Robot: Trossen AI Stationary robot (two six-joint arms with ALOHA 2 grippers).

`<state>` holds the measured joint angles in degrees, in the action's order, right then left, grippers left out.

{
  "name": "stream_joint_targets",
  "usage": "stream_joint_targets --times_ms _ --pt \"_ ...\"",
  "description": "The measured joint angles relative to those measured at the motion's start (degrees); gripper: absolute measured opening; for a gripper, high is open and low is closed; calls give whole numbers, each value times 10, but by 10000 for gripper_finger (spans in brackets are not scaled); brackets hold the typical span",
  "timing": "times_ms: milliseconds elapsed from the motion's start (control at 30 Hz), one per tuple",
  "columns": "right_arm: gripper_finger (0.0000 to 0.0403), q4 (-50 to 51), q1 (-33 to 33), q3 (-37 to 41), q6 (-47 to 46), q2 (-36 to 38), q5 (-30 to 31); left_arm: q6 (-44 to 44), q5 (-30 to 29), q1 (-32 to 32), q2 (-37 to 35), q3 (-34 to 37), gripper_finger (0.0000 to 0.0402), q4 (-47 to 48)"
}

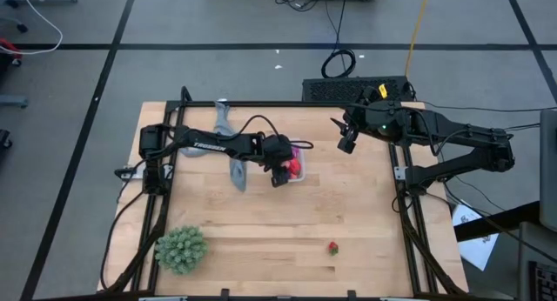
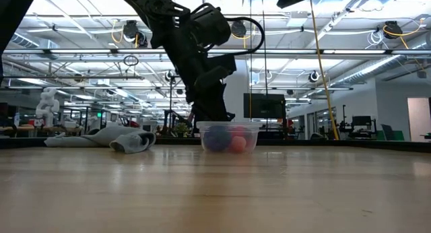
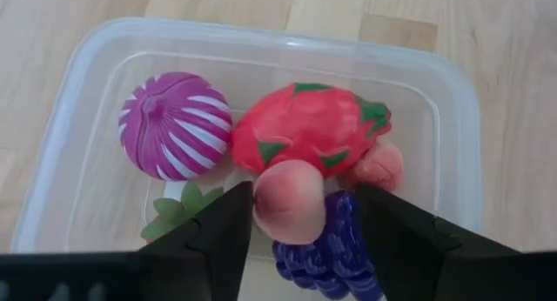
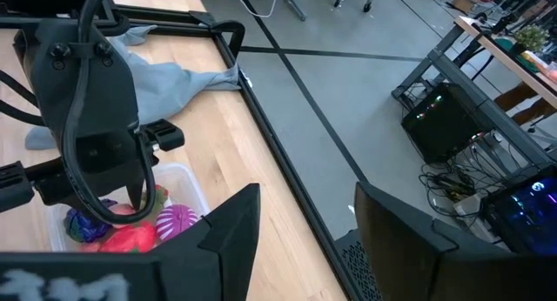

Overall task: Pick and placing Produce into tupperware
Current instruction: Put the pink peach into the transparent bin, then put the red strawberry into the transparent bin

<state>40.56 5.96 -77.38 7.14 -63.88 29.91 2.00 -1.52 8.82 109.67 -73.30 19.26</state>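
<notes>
We log the left gripper (image 3: 300,216) low over the tupperware (image 1: 296,164), which sits just left of centre in the high view, beside the grey cloth (image 1: 233,153). Its jaws stand apart on either side of a small peach-coloured fruit (image 3: 290,199); we cannot tell whether the pads touch it, so we read this as the release step. To do it well, we judge the jaws should spread a little wider, then lift straight up so the fingers clear the rim without dragging the light box across the desk (image 1: 348,223).

In the left wrist view the box's long axis runs left-right across the frame. The red-pink fruit (image 3: 309,131) lies along that axis, its green-tipped end toward the right. The magenta striped ball (image 3: 174,124) sits at upper left, the blue-purple cluster (image 3: 335,253) runs toward the lower edge.

One red berry (image 1: 332,247) is left lower centre-right on the desk. The green spiky ball (image 1: 181,249) sits lower left. The right gripper (image 1: 347,136) waits at upper right, jaws spread, empty.
</notes>
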Motion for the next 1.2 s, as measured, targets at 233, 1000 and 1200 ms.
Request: stream_joint_targets --times_ms 233,1000,1200 --pt "180 0 0 0 0 0 -1 -30 -17 0 -5 -9 245 -5" --pt "180 96 -146 92 -143 1 -364 91 -208 -21 -324 -155 253 414" --pt "180 -58 -238 212 -206 0 -364 128 -209 -58 -342 -155 245 455"
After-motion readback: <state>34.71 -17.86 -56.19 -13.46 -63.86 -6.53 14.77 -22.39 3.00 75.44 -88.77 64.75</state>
